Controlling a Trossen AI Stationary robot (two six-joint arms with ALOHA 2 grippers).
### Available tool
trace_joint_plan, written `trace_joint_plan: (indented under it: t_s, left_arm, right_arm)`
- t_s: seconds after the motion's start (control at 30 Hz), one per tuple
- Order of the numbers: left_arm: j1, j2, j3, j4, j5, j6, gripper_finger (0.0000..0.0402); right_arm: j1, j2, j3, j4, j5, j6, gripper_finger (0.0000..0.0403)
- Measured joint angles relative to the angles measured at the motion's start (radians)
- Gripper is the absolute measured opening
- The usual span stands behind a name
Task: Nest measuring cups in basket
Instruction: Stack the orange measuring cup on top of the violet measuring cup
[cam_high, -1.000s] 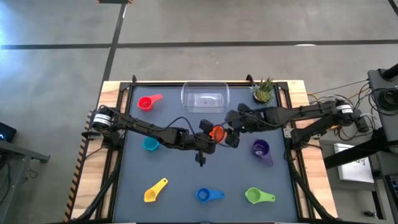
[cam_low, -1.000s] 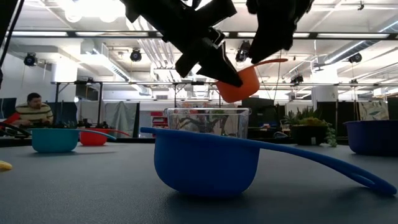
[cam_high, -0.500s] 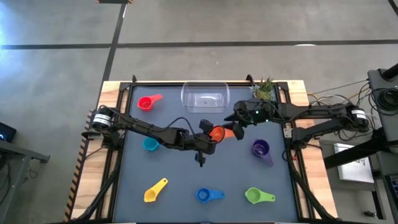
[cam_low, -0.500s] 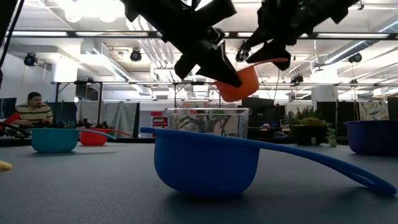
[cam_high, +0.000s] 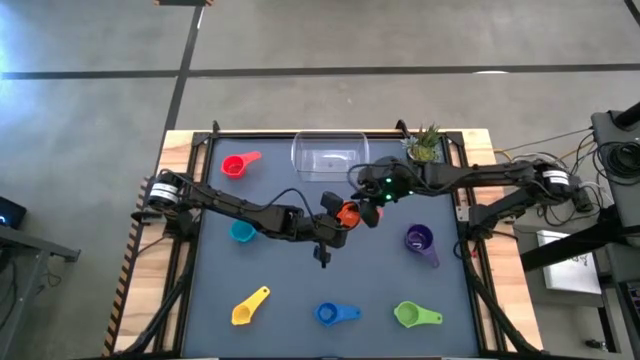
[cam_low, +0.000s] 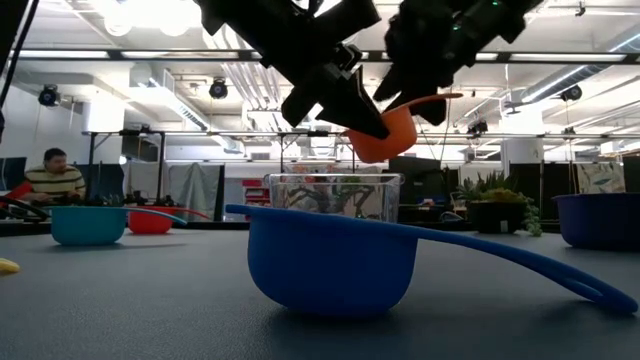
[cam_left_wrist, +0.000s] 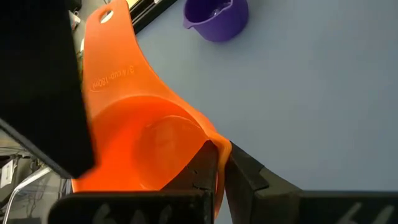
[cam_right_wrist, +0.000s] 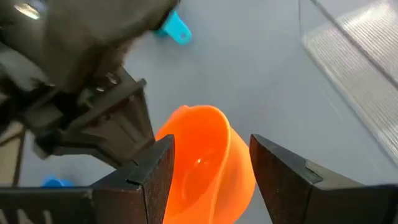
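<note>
My left gripper (cam_high: 335, 224) (cam_left_wrist: 221, 158) is shut on the orange cup (cam_high: 348, 213) (cam_low: 385, 135) above mid-table, in front of the clear basket (cam_high: 330, 157). My right gripper (cam_high: 368, 198) (cam_right_wrist: 211, 158) is open and reaches over the cup from the right. Its fingers (cam_right_wrist: 149, 171) stand on either side of the orange bowl (cam_right_wrist: 205, 152), nearer the camera, with no contact showing. The red (cam_high: 235, 165), teal (cam_high: 242, 232), yellow (cam_high: 250, 305), blue (cam_high: 335, 314), green (cam_high: 415, 316) and purple (cam_high: 420, 240) cups rest on their bases. My left gripper pinches the orange cup's bowl wall at the rim (cam_left_wrist: 214, 146), opposite the handle (cam_left_wrist: 112, 43), with one finger inside the bowl and one outside. The fingers come slanting down from the table's left. The cup is lifted clear, mouth tipped, handle pointing toward the right arm.
A small potted plant (cam_high: 425, 145) stands at the far right corner beside the basket. In the low view the blue cup (cam_low: 330, 260) sits close to the near edge. A person (cam_low: 50, 180) sits in the room beyond the table.
My right gripper has moved toward the table's left and slightly toward the far edge, turning at the wrist, and now reaches over the orange cup. The left gripper and the orange cup have stayed where they were.
</note>
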Motion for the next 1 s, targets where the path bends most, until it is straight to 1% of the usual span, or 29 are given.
trace_joint_plan:
  t_s: [0.13, 0.23, 0.33, 0.53, 0.6, 0.67, 0.73, 0.8, 1.0]
  left_arm:
    - [0.0, 0.0, 0.0, -0.006, 0.0, -0.005, 0.0]
    - [0.0, 0.0, 0.0, -0.018, 0.0, -0.007, 0.0]
    - [0.0, 0.0, 0.0, -0.034, 0.001, -0.014, 0.0]
    - [0.0, 0.0, 0.0, -0.037, 0.009, -0.041, 0.0]
    - [0.001, 0.0, 0.0, -0.034, 0.009, -0.077, 0.0005]
    - [0.002, -0.001, 0.001, -0.027, 0.007, -0.098, 0.002]
    - [0.002, -0.005, 0.001, -0.032, -0.003, -0.104, 0.0043]
    - [0.004, -0.008, 0.001, -0.034, -0.009, -0.106, 0.0071]
    - [0.003, -0.028, 0.001, -0.025, -0.003, -0.117, 0.0156]
  right_arm:
    - [0.0, 0.07, 0.076, -0.096, 0.019, -0.037, 0.0184]
    - [0.0, 0.111, 0.122, -0.154, 0.02, -0.063, 0.0163]
    - [0.0, 0.144, 0.159, -0.199, 0.019, -0.092, 0.0127]
    - [0.0, 0.18, 0.203, -0.239, 0.025, -0.145, 0.0025]
    - [0.001, 0.179, 0.204, -0.242, 0.027, -0.149, 0.0016]
    - [0.002, 0.171, 0.203, -0.255, 0.032, -0.151, 0.0012]
    - [0.003, 0.155, 0.203, -0.286, 0.06, -0.152, 0.001]
    - [0.005, 0.128, 0.201, -0.326, 0.09, -0.152, 0.0009]
    - [0.028, 0.034, 0.158, -0.363, 0.114, -0.109, 0.0009]
